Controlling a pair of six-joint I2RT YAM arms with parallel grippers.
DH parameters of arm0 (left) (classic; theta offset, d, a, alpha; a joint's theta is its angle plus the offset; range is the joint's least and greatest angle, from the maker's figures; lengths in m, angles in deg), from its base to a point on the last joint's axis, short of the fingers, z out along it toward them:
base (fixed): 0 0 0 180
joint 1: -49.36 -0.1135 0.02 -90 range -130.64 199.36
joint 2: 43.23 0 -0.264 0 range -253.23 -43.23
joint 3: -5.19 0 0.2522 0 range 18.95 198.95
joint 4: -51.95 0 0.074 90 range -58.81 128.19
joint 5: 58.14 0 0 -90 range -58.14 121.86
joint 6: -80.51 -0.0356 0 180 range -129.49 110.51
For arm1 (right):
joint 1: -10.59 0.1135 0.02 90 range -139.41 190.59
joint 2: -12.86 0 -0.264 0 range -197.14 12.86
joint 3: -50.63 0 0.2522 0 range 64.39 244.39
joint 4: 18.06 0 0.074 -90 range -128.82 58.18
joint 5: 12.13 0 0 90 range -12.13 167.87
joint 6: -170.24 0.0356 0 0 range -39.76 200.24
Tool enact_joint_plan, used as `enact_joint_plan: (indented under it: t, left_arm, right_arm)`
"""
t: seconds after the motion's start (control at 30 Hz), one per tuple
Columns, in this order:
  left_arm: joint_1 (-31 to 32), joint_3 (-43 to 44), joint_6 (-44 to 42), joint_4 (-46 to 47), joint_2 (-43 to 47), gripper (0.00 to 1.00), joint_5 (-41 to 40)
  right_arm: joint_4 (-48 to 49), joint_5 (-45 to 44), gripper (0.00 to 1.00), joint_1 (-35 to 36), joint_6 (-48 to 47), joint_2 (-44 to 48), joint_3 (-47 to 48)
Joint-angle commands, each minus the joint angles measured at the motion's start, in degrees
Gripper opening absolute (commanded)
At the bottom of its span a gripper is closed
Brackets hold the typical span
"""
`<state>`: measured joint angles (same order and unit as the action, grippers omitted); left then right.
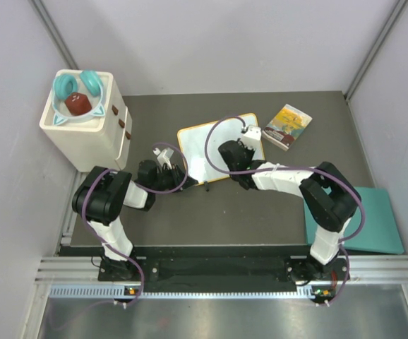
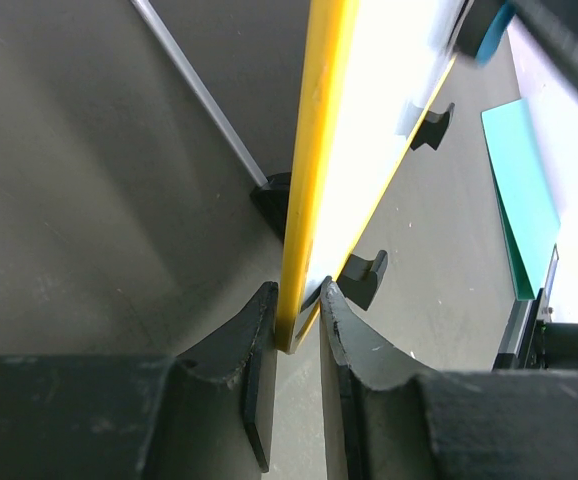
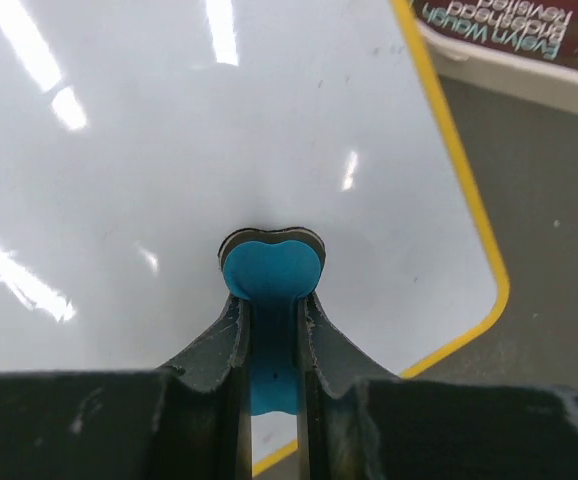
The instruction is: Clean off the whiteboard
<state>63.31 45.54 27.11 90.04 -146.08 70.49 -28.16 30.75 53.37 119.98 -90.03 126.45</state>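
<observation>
The whiteboard (image 1: 198, 152) lies near the centre of the dark table (image 1: 260, 219), with its long axis running from about 9 o'clock to 3 o'clock in the top view. The left gripper (image 2: 296, 300) is closed on the board's orange-yellow frame at the corner nearest the left arm, with one finger on each side of the edge. Two black feet (image 2: 364, 278) project from the same edge just beyond the fingers. The views do not show whether this edge is raised off the table. The right gripper (image 3: 271, 305) is clamped on a blue eraser (image 3: 269, 265). The rounded end of the eraser is pressed against the white face near the board's 4 o'clock corner. The face visible around the eraser is white and shows bright light reflections. A yellow-covered book (image 1: 287, 126) lies at 2 o'clock from the board, just beside its far right corner. A teal mat (image 1: 380, 219) lies at 4 o'clock, well apart, near the right arm. A white drawer unit (image 1: 77, 138) stands at 10 o'clock and carries teal headphones (image 1: 66, 86).
</observation>
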Motion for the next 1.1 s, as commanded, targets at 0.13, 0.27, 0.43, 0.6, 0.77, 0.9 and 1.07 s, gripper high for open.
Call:
enact_joint_plan:
  t: [0.13,0.27,0.43,0.6,0.77,0.9,1.07]
  left_arm:
    - [-0.2,0.1,-4.3,-8.3,-1.5,0.0,-8.8]
    - [-0.2,0.1,-4.3,-8.3,-1.6,0.0,-8.8]
    - [0.1,0.4,-4.7,-8.7,-1.7,0.0,-8.8]
    - [0.4,0.5,-5.0,-9.1,-1.7,0.0,-9.0]
    - [0.4,0.7,-5.0,-9.3,-1.6,0.0,-9.1]
    - [0.4,0.7,-5.1,-9.4,-1.6,0.0,-9.3]
    - [0.5,0.7,-5.1,-9.4,-1.7,0.0,-9.5]
  right_arm:
    - [-1.9,3.7,0.0,3.1,1.3,-3.1,1.2]
    - [0.0,4.1,0.0,3.1,-3.2,-2.9,4.7]
    - [2.1,9.4,0.0,3.1,-8.3,-4.3,11.4]
    - [2.5,15.2,0.0,4.0,-12.2,-8.4,17.6]
    - [4.2,19.1,0.0,5.7,-17.7,-11.1,20.9]
    - [3.8,18.9,0.0,6.3,-19.1,-11.2,20.6]
    - [6.5,12.9,0.0,6.3,-19.5,-6.1,14.2]
